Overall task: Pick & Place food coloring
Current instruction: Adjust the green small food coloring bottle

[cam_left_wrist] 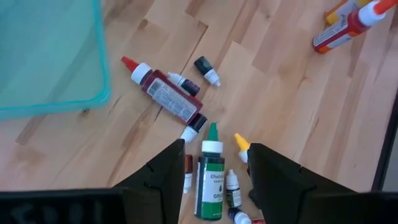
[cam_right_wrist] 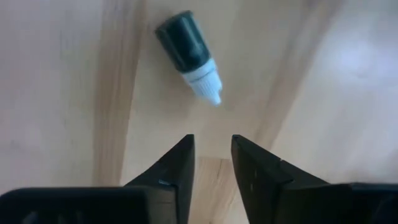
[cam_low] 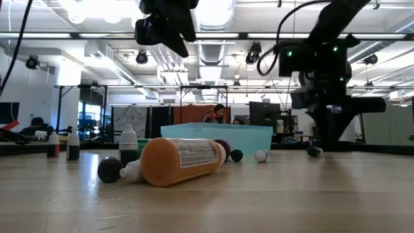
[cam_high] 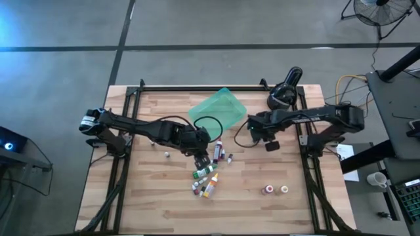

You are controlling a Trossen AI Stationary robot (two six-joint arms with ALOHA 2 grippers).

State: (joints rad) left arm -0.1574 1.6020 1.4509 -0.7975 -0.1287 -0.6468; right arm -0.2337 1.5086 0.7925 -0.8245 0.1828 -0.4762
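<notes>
Nearest the low camera: an orange plastic bottle with a printed label (cam_low: pixel 181 160) lies on its side on the light wooden slatted table (cam_high: pixel 256 210), white cap toward the camera's right, with small dark dropper bottles around it.

Behind it, mid-table, the main scatter of food coloring (cam_high: pixel 209 176) — tiny white-capped bottles plus a few larger ones, lying loose near the tray. The left gripper (cam_left_wrist: pixel 214 180) hangs just above this cluster with its fingers spread, nothing between them. Directly under the gap lies a green bottle with a green cone tip (cam_left_wrist: pixel 211 180); judged: the jaws straddle it for a straight descent and pinch. Close by lies a dark red bottle with a red tip (cam_left_wrist: pixel 166 95), and farther off a red and an orange bottle (cam_left_wrist: pixel 342 28).

The right gripper (cam_right_wrist: pixel 211 165) hovers over bare wood toward the table's right side, fingers slightly parted with a narrow gap, empty. Just ahead of the tips lies one tiny dark teal dropper bottle with a white tip (cam_right_wrist: pixel 189 55) on its side — apart from the fingers, not touched. Whether it is a target or just set down, cannot tell.

Two small bottles stand alone near the front right (cam_high: pixel 275 189).

Farthest: the translucent teal rectangular plastic tray (cam_high: pixel 220 108), apparently empty — likely the destination. Beyond it, a black round lamp-like device (cam_high: pixel 285 92) at the rear edge.
</notes>
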